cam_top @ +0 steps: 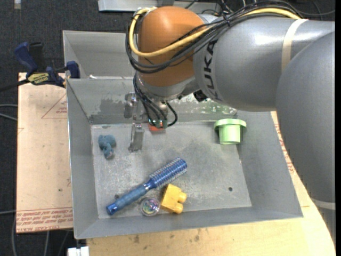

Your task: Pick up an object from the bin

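My gripper (136,141) hangs under the orange cover in the upper left part of the bin, with one grey finger showing above the floor. A small blue-grey figure (106,146) lies just left of that finger, apart from it. A blue hairbrush (149,185) lies slantwise below the gripper, bristle head up and to the right. Something red shows under the gripper, just right of the visible finger.
A yellow block (173,198) and a small clear round thing (149,206) lie by the brush handle near the front wall. A light green cup-like piece (230,131) stands at the right by the back wall. The arm covers the bin's upper right.
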